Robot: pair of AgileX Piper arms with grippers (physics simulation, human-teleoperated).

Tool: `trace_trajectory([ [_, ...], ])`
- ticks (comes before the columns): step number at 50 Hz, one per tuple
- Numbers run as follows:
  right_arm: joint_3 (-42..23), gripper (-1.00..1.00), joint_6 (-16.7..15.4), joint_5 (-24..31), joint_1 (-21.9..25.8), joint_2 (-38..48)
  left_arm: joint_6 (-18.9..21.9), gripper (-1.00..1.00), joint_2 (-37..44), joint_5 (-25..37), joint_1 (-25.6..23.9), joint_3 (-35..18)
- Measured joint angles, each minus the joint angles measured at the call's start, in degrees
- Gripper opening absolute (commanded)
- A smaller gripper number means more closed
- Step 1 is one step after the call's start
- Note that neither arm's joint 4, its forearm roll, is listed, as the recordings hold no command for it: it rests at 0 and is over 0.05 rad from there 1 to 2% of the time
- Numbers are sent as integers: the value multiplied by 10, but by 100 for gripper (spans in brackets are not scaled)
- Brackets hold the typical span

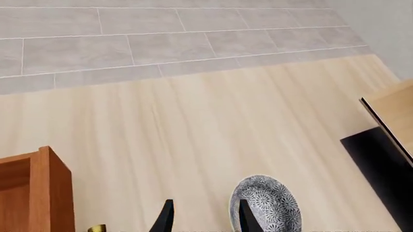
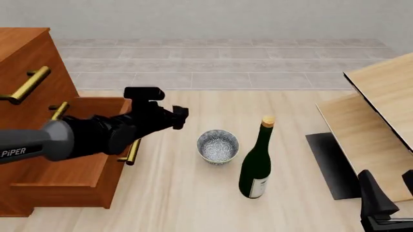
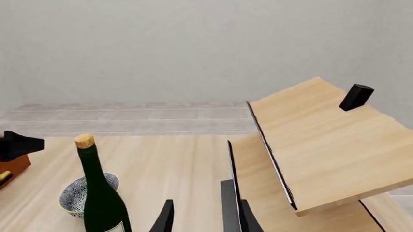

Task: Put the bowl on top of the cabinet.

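While its two dark fingers [image 1: 166, 218] stand parted with nothing between them, the left gripper [image 2: 181, 117] hangs above and to the left of the bowl [image 2: 218, 146], apart from it. The bowl sits upright on the pale floor, between the cabinet [image 2: 26, 53] and a green wine bottle [image 2: 256, 166] that stands just beside it. A cabinet drawer [image 2: 61, 169] juts open below the left arm. At the lower right, the right gripper [image 2: 387, 203] waits empty, fingers apart, near a tilted light-wood table [image 2: 387, 92]. The risk appears plain: a sideways approach to the bowl could knock the tall bottle over, and a lift toward the cabinet top might clip the open drawer or its brass handles [image 2: 29, 84].
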Motion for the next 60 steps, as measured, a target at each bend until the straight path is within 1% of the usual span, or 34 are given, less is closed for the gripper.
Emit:
trace_trajectory([
  [32,0,100,2,-1,0,-1,-43,100,51,-24,-23,-13],
  [60,0,100,2,-1,0,-2,-71,100,86,-55,-41,-4],
])
